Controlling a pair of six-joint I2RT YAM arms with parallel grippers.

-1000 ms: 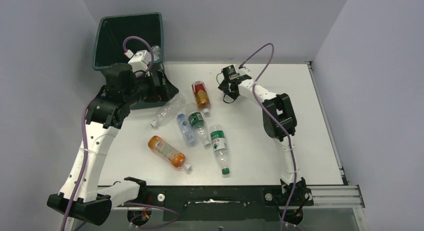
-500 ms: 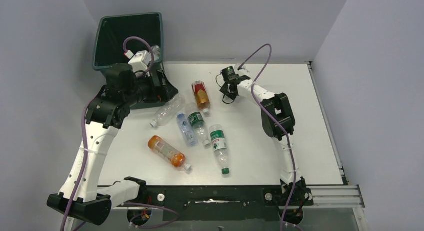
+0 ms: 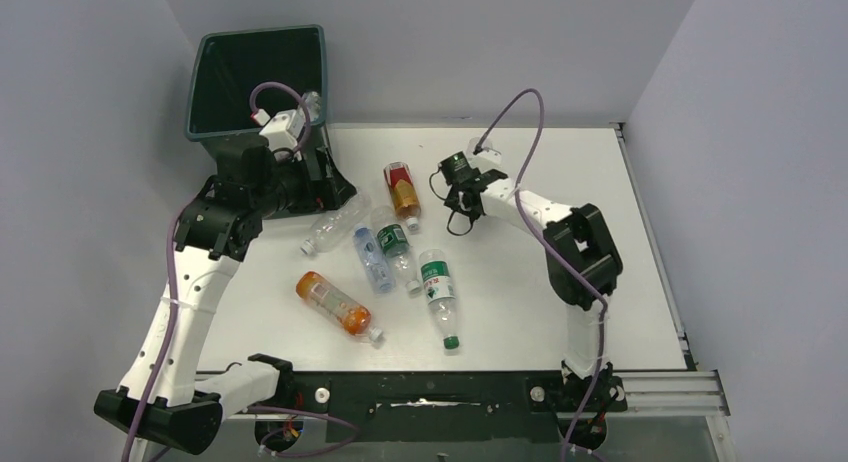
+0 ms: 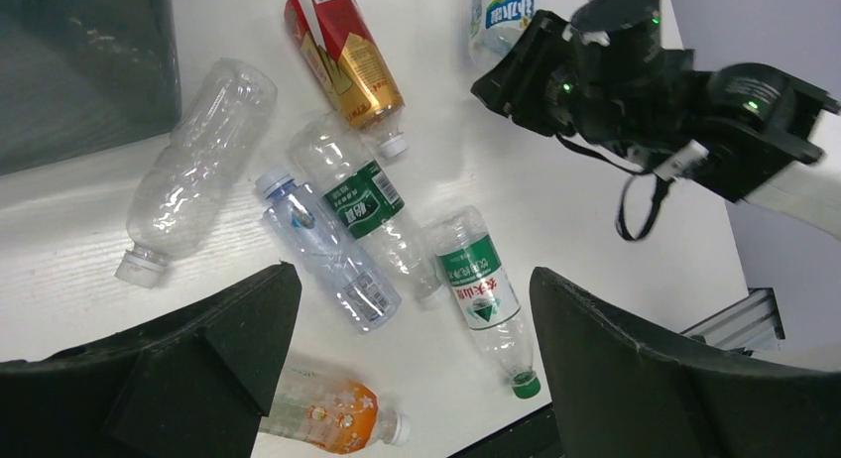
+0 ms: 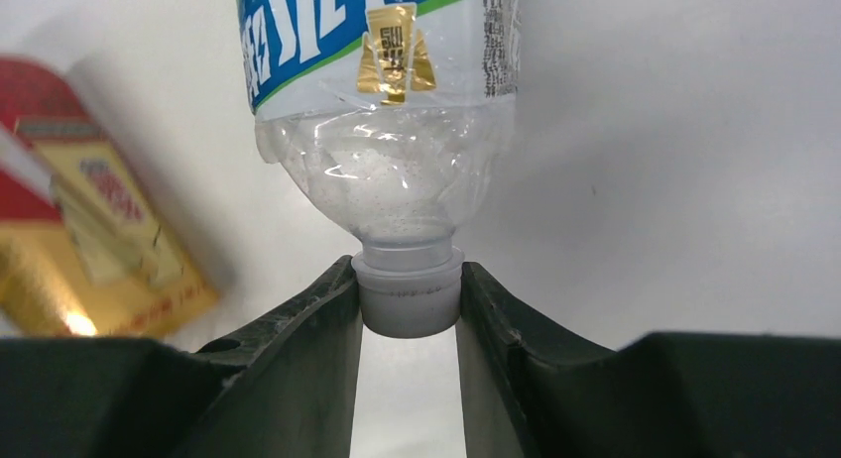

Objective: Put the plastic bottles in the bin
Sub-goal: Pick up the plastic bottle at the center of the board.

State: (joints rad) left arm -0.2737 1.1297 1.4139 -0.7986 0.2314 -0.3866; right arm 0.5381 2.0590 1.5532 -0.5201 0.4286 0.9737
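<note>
In the right wrist view my right gripper (image 5: 408,285) is shut on the white cap (image 5: 408,299) of a clear bottle with a blue label (image 5: 377,71). In the top view that gripper (image 3: 452,185) is right of the red and gold bottle (image 3: 402,190). My left gripper (image 3: 325,177) stands open with nothing in it beside the dark green bin (image 3: 225,132), above the pile. Below it lie a clear bottle (image 4: 193,166), a blue-capped one (image 4: 327,250), two green-labelled ones (image 4: 367,205) (image 4: 481,289) and an orange one (image 4: 327,418).
The white table (image 3: 560,282) ends at grey walls at the back and both sides. The bin stands at the far left corner, and a clear bottle (image 3: 312,103) shows at its right inner edge. The arm bases (image 3: 420,392) sit along the near edge.
My right gripper has shut on the blue-labelled bottle's cap and shifted a little towards the near side. My left gripper has drifted slightly away from the bin, still open.
</note>
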